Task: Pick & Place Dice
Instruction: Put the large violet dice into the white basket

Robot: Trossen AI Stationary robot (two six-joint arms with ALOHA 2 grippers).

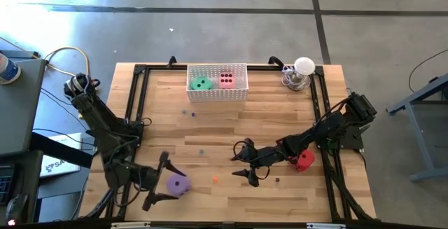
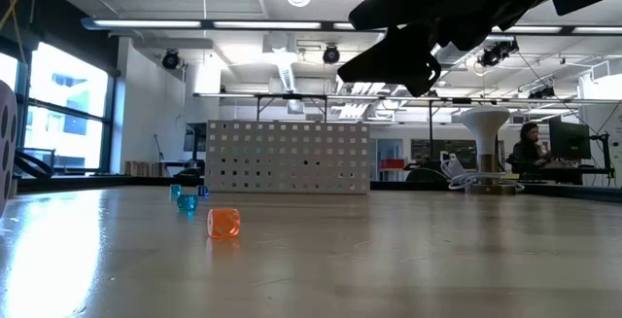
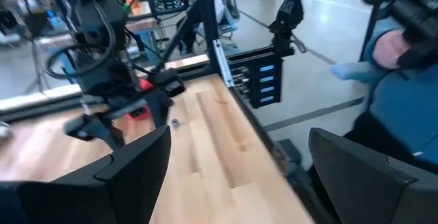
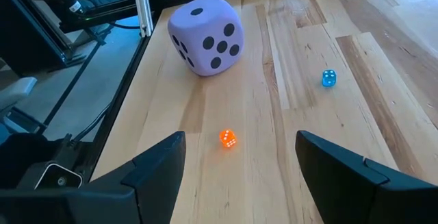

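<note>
- Two dice are already placed: the green die (image 1: 202, 83) and the pink die (image 1: 227, 79) sit side by side in the white basket (image 1: 217, 94) at the table's 12 o'clock edge.
- The purple die (image 1: 178, 183) lies on the table (image 1: 280, 117) near 7 o'clock, below the spread fingers of the left gripper (image 1: 162, 182), whose jaws stand wide and are not yet closed on it; nothing is held.
- The red die (image 1: 304, 160) rests at about 4 o'clock, tucked against the right arm's forearm.
- The right gripper (image 1: 246, 164) hangs near the centre, jaws parted and empty, facing 9 o'clock toward the purple die; a tiny orange die (image 4: 228, 138) and a tiny blue die (image 4: 329, 78) lie in between.
- Judged step: the third die's pickup, at the approach stage, with two dice left.
- Next move, as I judge it: the left gripper should settle around the purple die, close gently on the soft cube, lift clear, then carry it toward 12 o'clock and release above the basket.
</note>
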